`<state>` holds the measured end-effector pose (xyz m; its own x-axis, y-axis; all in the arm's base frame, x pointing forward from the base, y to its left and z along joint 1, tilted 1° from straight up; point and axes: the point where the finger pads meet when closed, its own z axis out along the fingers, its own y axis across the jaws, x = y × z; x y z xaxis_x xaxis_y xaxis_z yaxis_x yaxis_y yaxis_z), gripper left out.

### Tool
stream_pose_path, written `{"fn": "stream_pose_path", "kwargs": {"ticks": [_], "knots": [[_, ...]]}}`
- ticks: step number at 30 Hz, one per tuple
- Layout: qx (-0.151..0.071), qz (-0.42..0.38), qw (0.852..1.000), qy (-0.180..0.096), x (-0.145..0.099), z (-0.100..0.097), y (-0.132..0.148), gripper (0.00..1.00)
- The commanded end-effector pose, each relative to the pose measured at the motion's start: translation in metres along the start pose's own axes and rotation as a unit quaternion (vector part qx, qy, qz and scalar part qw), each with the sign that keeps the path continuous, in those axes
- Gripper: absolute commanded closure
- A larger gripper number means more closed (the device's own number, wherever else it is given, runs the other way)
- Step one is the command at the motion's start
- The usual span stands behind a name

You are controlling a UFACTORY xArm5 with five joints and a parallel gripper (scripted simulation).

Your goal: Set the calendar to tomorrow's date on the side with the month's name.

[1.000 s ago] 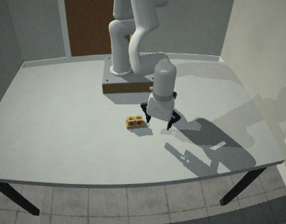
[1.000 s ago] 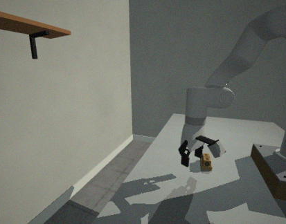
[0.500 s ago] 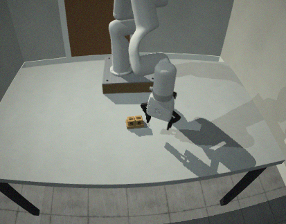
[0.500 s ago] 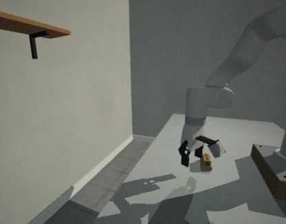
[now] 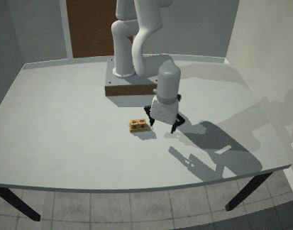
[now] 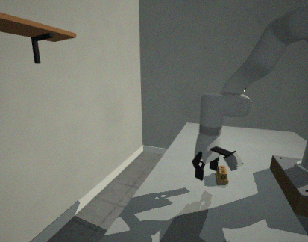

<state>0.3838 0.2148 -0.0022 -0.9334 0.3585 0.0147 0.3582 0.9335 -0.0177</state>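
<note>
I can't read the digits on the calendar cubes [image 5: 138, 125]; they are too small and blurred. The tray under them doesn't show apart from them. From the exterior view, the tool [image 6: 208, 165] hides part of the cubes, and the arm's upper links run off both frames.
</note>
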Motion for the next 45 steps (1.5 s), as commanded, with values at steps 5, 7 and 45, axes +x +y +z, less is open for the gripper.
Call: {"fn": "stream_pose_path", "kwargs": {"ticks": [5, 7, 45], "knots": [[-0.001, 0.000, 1.000, -0.001, -0.001, -0.001, 0.001, 0.00], [-0.001, 0.000, 1.000, -0.001, -0.001, -0.001, 0.001, 0.00], [-0.002, 0.131, 0.991, -0.001, -0.014, -0.002, -0.018, 0.00]]}}
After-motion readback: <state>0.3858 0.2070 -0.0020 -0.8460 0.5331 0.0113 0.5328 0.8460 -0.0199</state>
